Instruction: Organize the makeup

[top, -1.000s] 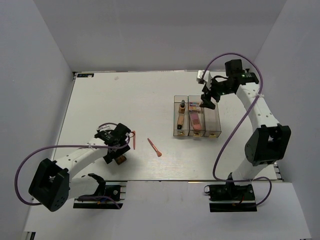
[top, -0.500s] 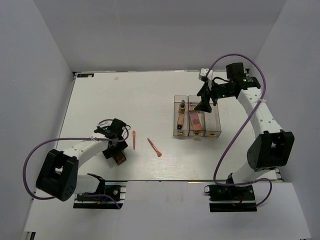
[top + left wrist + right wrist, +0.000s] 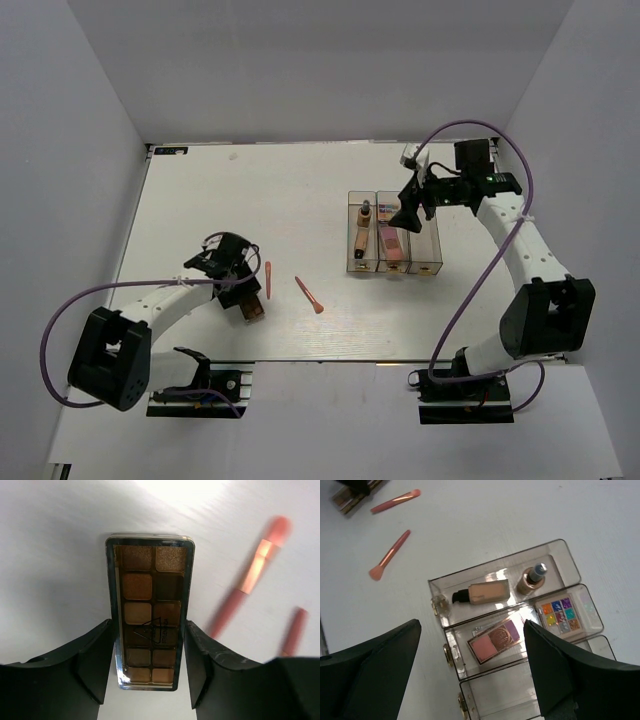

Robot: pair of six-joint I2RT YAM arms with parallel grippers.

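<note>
1. Pickup: left gripper point(image 3: 148, 645) straddles the brown eyeshadow palette point(image 3: 149, 610), lying near-left; it already grips it.
2. Right gripper point(image 3: 472, 630) hangs wide open above the clear boxes point(image 3: 570, 555).
3. Next: lift level.

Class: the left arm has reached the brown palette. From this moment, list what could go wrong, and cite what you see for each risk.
1. The left gripper holds the brown palette near its middle, but only by its edges. Once lifted, it may tip or slip.
2. A pink brush lies close beside it, and a swing could knock it.
3. The middle box holds a pink palette and a multicoloured palette, so the brown one may not fit there.
</note>
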